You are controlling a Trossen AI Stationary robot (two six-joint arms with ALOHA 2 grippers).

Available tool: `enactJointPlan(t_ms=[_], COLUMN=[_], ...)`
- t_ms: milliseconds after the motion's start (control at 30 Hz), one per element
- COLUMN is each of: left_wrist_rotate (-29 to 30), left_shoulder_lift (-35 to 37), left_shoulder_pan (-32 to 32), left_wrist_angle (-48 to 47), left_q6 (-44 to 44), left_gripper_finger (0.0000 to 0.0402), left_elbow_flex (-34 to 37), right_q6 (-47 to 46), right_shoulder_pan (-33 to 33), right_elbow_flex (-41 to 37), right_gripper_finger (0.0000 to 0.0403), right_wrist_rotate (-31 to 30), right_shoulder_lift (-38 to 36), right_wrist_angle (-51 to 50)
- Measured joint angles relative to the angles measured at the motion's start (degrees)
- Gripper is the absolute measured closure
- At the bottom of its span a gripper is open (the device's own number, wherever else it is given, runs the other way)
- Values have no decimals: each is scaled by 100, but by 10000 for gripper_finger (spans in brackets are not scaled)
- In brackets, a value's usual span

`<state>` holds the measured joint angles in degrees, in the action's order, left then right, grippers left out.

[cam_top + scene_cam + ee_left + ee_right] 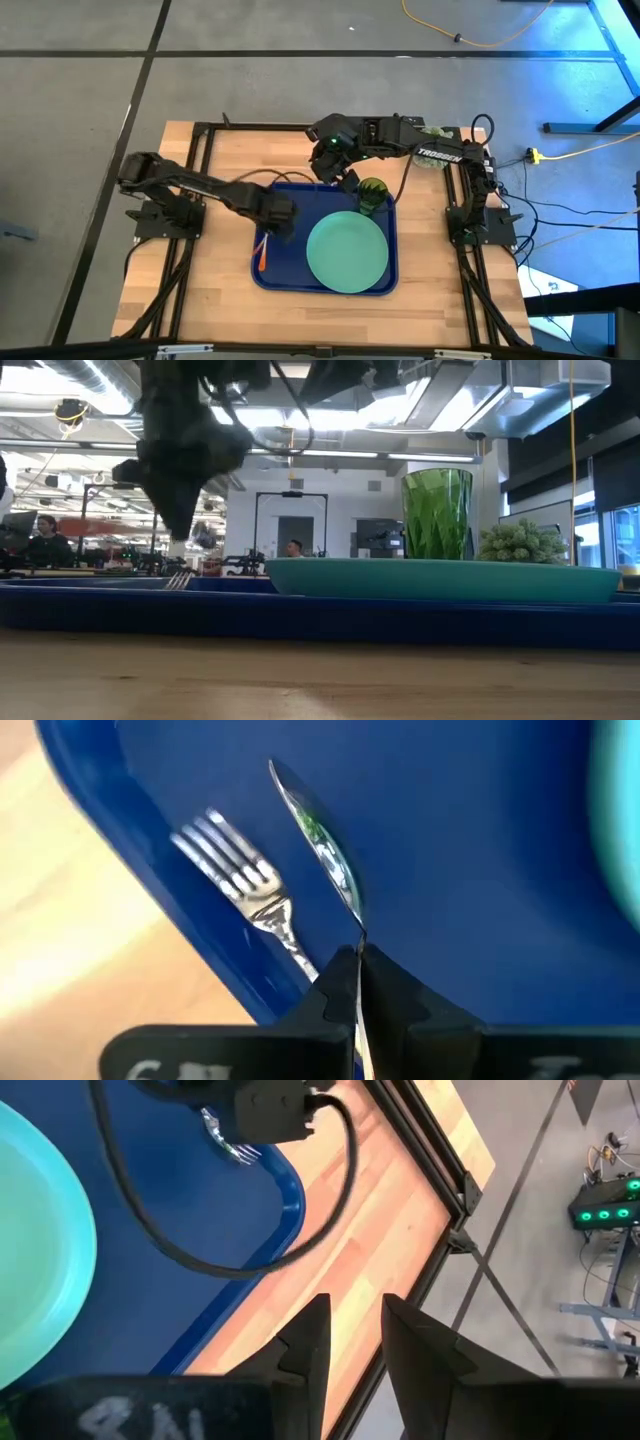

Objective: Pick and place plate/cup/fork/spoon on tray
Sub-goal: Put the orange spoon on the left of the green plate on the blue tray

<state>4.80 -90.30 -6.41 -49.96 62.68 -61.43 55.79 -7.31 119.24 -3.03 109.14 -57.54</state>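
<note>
The spoon (318,840) is sitting pinched between our left gripper (358,982)'s fingers, which are closing on its neck just behind the bowl. The bowl is pointing out ahead of the fingertips, over the tray (480,840) floor; we cannot tell whether it is touching the floor. The handle is running back between the fingers and out of sight.

Just beside the spoon, the fork (245,885) is lying inside the tray along its left wall, tines pointing the same way as the spoon bowl. From above, the orange handle (262,256) is showing at the tray's left edge, near the front corner, close under our left gripper (278,215).

Going on across the tray (292,270), the plate (347,251) is lying flat on its right half, well apart from the left gripper. In the low view the plate (440,578) is resting on the tray (300,612) with its rim showing above the tray's.

Farther back, the cup (372,194) is standing upright in the tray's back right corner, just behind the plate. In the low view, the cup (437,514) is rising behind the plate, and a spiky plant (522,543) is showing to its right.

Our right gripper (345,180) is hovering over the tray's back edge, just left of the cup. Its fingers (305,1345) are standing slightly apart and holding nothing.
</note>
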Motion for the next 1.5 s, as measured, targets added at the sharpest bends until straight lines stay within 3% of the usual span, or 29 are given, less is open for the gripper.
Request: enactJointPlan(t_ms=[233,533,1233,1500], left_wrist_rotate=[17,-133,-114,-336], left_shoulder_lift=[-485,-1027,-1242,-1272], left_shoulder_pan=[-159,-401,-407,-402], left_wrist_angle=[133,211,381,510], left_q6=[1101,1659,1796,1796], left_gripper_finger=[401,401,400,366], left_elbow_flex=[-46,-52,-66,-39], right_q6=[5,27,42,41], right_shoulder_pan=[0,0,-1,-2], right_elbow_flex=[2,2,4,4], right_gripper_finger=[309,309,309,309], right_wrist_rotate=[0,0,1,2], right_shoulder_lift=[0,0,0,-2], right_wrist_angle=[-1,-2,-13,-11])
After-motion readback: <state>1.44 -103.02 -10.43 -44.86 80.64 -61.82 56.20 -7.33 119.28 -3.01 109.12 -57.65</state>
